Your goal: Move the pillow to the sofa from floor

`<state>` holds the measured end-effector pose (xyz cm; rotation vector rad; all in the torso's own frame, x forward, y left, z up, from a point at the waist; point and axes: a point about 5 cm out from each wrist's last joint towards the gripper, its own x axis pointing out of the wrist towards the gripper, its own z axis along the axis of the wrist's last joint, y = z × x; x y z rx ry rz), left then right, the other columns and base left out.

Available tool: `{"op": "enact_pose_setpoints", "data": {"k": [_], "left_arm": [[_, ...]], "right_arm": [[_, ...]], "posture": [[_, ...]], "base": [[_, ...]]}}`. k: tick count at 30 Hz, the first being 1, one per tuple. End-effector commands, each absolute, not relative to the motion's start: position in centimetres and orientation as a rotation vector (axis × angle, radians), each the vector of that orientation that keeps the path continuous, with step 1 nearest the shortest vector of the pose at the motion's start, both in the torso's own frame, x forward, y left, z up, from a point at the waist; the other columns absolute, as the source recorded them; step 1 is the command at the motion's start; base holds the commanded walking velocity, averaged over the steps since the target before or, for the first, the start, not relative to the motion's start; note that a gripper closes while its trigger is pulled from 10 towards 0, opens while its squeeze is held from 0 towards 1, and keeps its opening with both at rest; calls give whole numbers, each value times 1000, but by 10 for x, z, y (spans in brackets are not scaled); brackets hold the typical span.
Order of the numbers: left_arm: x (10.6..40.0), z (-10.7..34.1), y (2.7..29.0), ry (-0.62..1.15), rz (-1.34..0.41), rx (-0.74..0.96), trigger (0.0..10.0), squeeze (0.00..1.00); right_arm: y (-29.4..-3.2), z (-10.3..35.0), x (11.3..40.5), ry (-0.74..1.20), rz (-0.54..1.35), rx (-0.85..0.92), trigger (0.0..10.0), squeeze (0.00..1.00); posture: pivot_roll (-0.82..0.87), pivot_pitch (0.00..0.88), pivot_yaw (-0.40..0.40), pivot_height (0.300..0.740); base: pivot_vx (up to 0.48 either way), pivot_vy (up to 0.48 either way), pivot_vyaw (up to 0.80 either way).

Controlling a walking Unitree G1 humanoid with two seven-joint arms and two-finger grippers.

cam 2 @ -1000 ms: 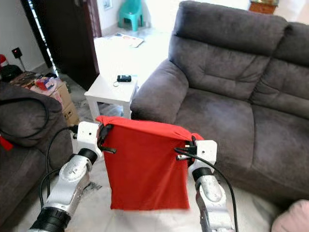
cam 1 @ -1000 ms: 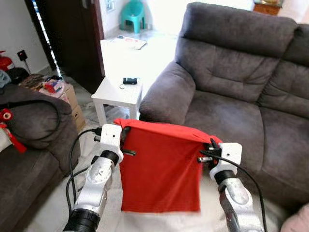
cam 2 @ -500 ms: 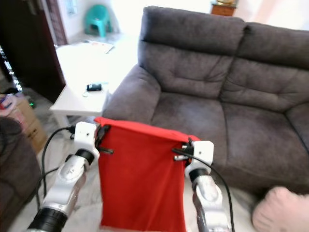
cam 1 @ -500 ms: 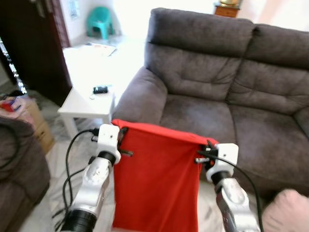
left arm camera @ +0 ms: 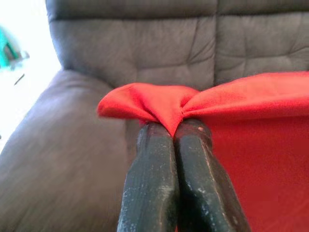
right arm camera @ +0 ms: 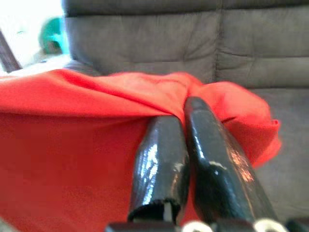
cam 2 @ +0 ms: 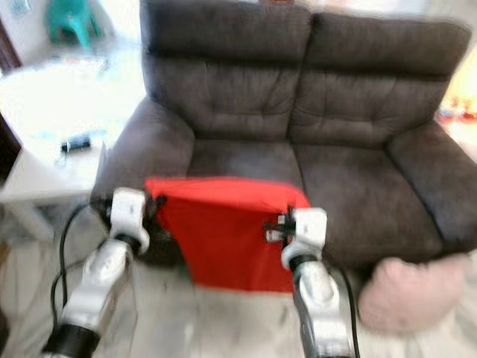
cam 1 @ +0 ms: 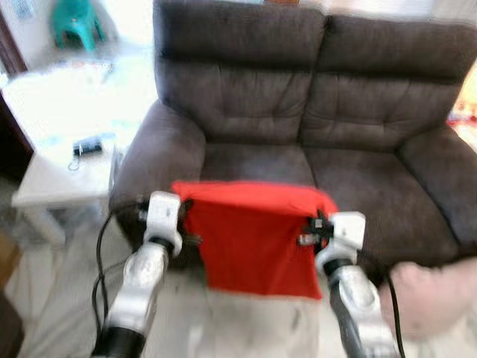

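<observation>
Pillow [cam 1: 253,239], red, limp and light-looking, is hanging before the grey sofa [cam 1: 313,112]; I'm pinching its top corners, left end effector [left arm camera: 175,126] and right end effector [right arm camera: 186,113] each clenched on bunched fabric, the best hold for something so floppy.

Matt red cloth pillow [cam 1: 253,239], nubby grey fabric sofa [cam 1: 298,97], glossy black fingers [right arm camera: 159,164]

Both eye views are motion-blurred. The red pillow [cam 1: 253,239] hides the sofa [cam 1: 298,97] seat front behind it. A small dark object [cam 1: 87,146] on the white side table [cam 1: 45,186] is too blurred to identify.
</observation>
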<state>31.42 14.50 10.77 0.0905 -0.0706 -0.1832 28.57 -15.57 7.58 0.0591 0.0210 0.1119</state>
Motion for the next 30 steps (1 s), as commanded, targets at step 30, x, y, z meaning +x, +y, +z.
{"op": "enact_pose_setpoints", "data": {"k": [30], "left_arm": [[317, 120, 158, -131, -101, 63, 10000, 0]], "right_arm": [[-178, 87, 285, -48, 12, 64, 10000, 0]], "posture": [[3, 0, -69, 740]], "base": [[0, 58, 0]]}}
